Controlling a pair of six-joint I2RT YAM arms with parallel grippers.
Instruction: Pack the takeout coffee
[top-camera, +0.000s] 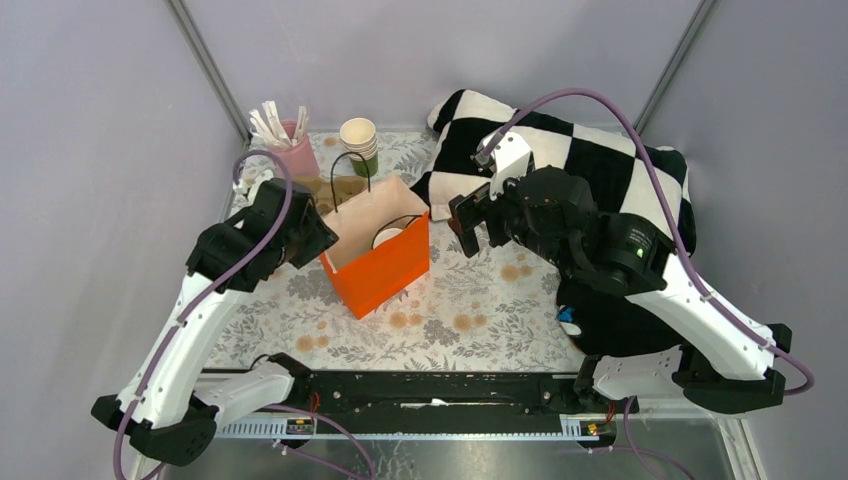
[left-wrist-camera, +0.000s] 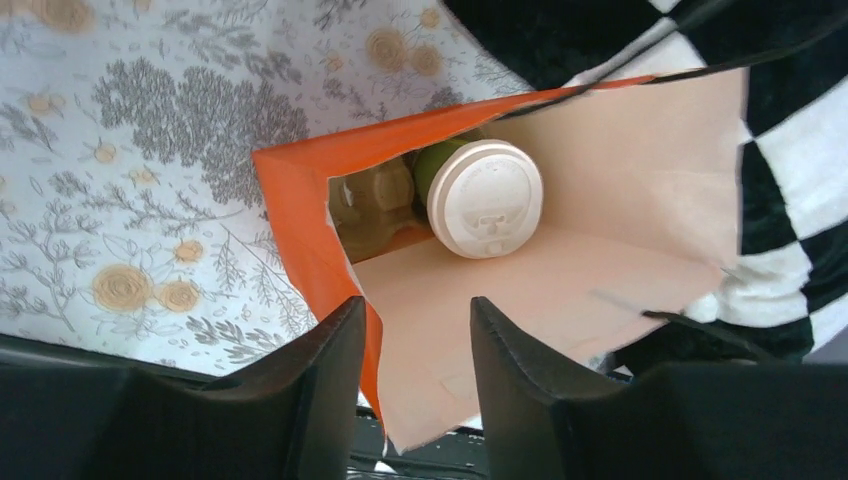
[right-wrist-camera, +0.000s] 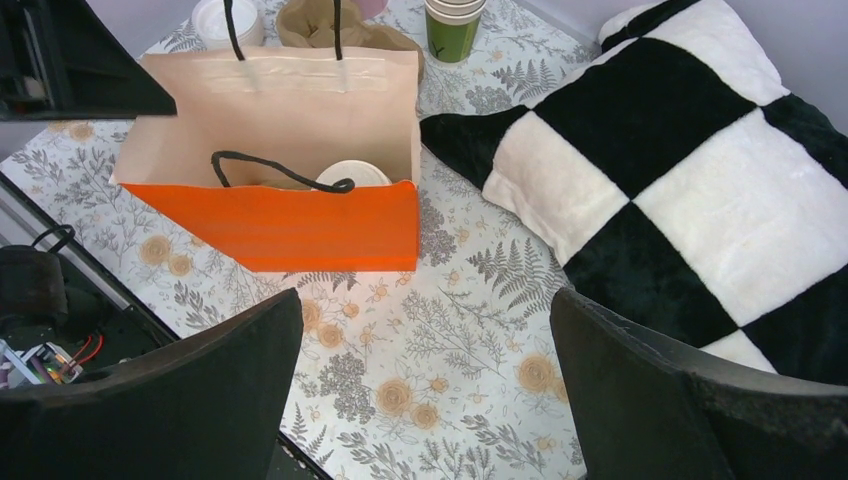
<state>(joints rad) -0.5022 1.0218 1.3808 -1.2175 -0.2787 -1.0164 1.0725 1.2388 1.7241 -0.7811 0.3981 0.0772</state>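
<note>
The takeout coffee (left-wrist-camera: 485, 197), a green cup under a white lid, stands inside the orange paper bag (left-wrist-camera: 300, 200). From the top view only its lid (top-camera: 387, 236) shows in the bag (top-camera: 385, 275). My left gripper (left-wrist-camera: 418, 315) sits at the bag's left end (top-camera: 322, 232). Its jaws are apart and straddle the bag's wall without pinching it. My right gripper (right-wrist-camera: 425, 330) hovers wide open over the flowered cloth to the right of the bag (right-wrist-camera: 280, 225), with nothing between its fingers. The cup's lid (right-wrist-camera: 352, 174) peeks over the bag's rim there.
A stack of lidless cups (top-camera: 360, 140) and a pink holder of sticks (top-camera: 290, 150) stand behind the bag. A brown cup carrier and a loose white lid (right-wrist-camera: 222, 20) lie near them. A black-and-white checked cushion (top-camera: 600, 170) fills the back right.
</note>
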